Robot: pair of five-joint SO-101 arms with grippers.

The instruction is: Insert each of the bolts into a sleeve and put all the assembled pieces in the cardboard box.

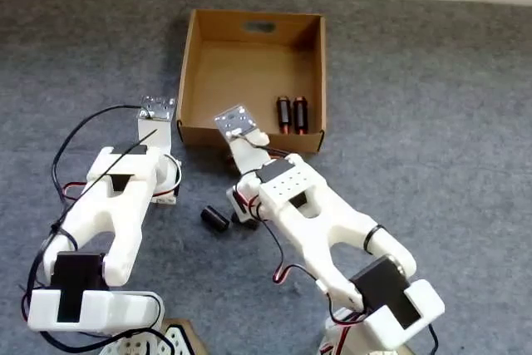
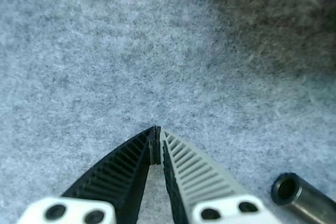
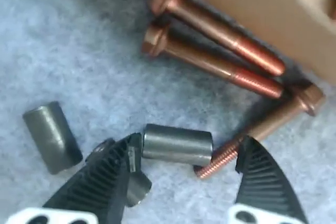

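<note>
Low in the middle of the high view, a lone dark sleeve point(image 1: 214, 219) lies on its side on the grey worktop point(image 1: 432, 122), between the two white arms. The left arm point(image 1: 116, 197) is in the lower left of that frame. The right arm point(image 1: 324, 222) is in the lower right.

The left hand point(image 2: 156, 132) is closed tight. Its two toothed fingers press tip to tip with nothing between them. It hangs over bare grey carpet, near the lower left corner of the cardboard box point(image 1: 189, 64). The lone dark sleeve lies just beside this hand's fingers, with its open end showing.

The right hand point(image 3: 189, 145) is spread wide and holds nothing. It sits low, just in front of the box's front wall. A grey sleeve point(image 3: 177, 144) lies on its side between the fingers. A second sleeve point(image 3: 51, 136) lies off beside one finger, and a third sleeve point(image 3: 137, 187) peeks out from under that same finger. The nearest copper bolt point(image 3: 268, 129) points its threaded tip at the end of the grey sleeve. Two more bolts point(image 3: 210, 61) lie side by side next to the box wall.

The box sits in the upper middle of the high view. Two finished pieces point(image 1: 283, 114) lie side by side in its lower right corner.
</note>
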